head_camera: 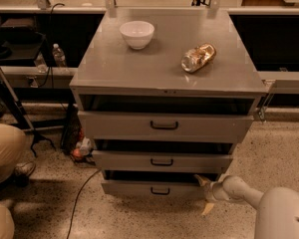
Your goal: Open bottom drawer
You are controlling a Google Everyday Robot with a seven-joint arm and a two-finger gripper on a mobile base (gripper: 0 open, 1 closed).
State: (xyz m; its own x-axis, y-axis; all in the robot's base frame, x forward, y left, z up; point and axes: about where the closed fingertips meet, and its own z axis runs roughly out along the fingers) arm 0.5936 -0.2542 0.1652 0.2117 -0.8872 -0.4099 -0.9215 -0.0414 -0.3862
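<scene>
Pincer [205, 194], spread open, sits at the right end of the bottom drawer [134, 187], apparently to drag its front outward.

single high front view, looking down at cabinet [164, 68], claw [205, 195] at lower right

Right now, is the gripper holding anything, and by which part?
Nothing clamped: the gripper sits open at the bottom drawer's right end, away from its handle.
</scene>
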